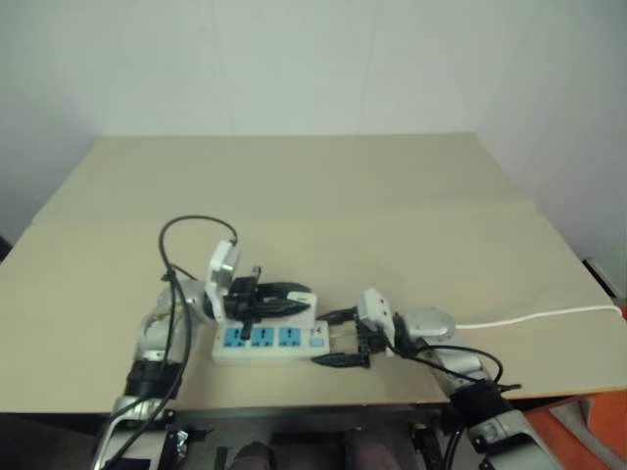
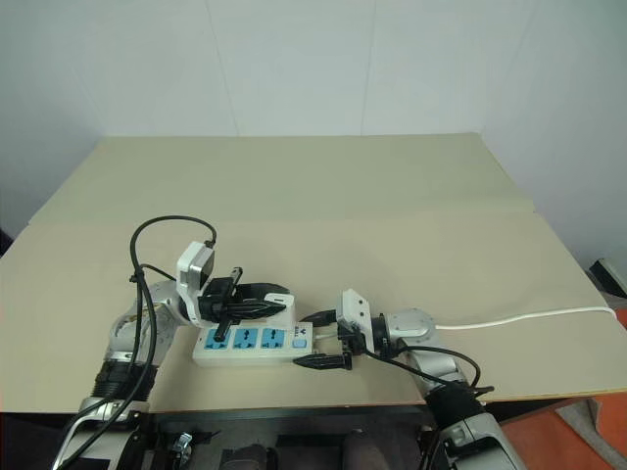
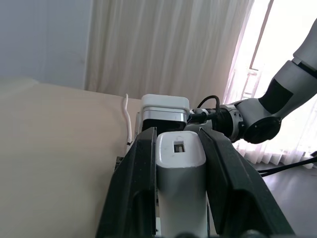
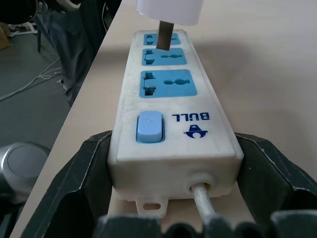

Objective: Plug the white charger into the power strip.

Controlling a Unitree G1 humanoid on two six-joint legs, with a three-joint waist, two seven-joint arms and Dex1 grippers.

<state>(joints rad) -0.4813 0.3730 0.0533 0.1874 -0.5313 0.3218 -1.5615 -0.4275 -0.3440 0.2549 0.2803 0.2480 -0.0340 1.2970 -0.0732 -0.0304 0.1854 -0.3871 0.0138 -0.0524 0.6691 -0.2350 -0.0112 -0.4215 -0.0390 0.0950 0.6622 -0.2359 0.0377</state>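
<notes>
The power strip (image 1: 266,341) lies near the table's front edge, a white bar with three blue socket faces and a blue switch (image 4: 149,126). My right gripper (image 1: 335,339) is shut on its switch end, with black fingers (image 4: 79,183) pressed against both sides. My left gripper (image 1: 286,299) is shut on the white charger (image 3: 181,166), just above the strip and pointing right. In the right wrist view the charger (image 4: 169,10) hangs over the far sockets with a metal prong (image 4: 165,34) pointing down. I cannot tell if the prong touches the strip.
The strip's thin white cord (image 1: 539,316) runs right across the tan table (image 1: 323,196) to its right edge. A black cable (image 1: 191,227) loops up from my left arm. The strip sits close to the table's front edge (image 1: 294,403).
</notes>
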